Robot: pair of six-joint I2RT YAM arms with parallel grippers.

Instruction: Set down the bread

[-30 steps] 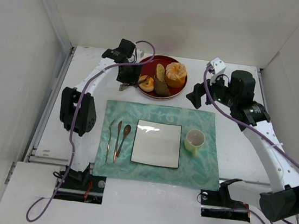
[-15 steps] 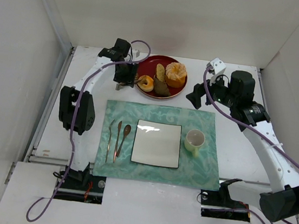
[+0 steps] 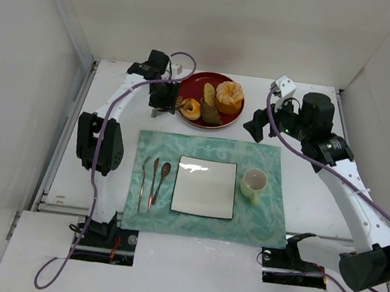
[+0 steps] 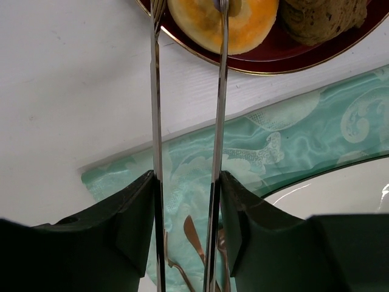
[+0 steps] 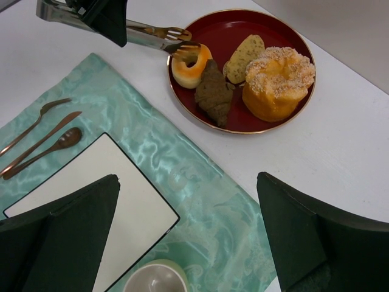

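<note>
Left wrist view, and we're looking straight down the tongs (image 4: 217, 121). The left gripper (image 4: 186, 207) has its jaws clamped narrow on the two steel arms. Out at the tips sits the bread (image 4: 203, 24), a golden ring on the near-left part of the red plate (image 4: 316, 61). One tip is over its pale centre hole, the other just outside its left edge. Whether they press it, I cannot tell.

Right wrist view now. The right gripper (image 5: 185, 240) hangs high over the white table, jaws wide with nothing between them. The bread touches a dark brown slice (image 5: 213, 92), and the crumb-topped bun (image 5: 278, 82) sits further right on the same plate. The white square plate (image 5: 91, 188) lies bare on the mat, a likely landing spot.

Top external view: the left arm reaches to the red plate's left side at the far end of the table (image 3: 308, 206). The right arm stands apart, to its right.

The bread looks light and soft, easily dented, and its smooth skin may slip on steel. The best bite is across one wall of the ring, through the hole, with a gentle squeeze.
</note>
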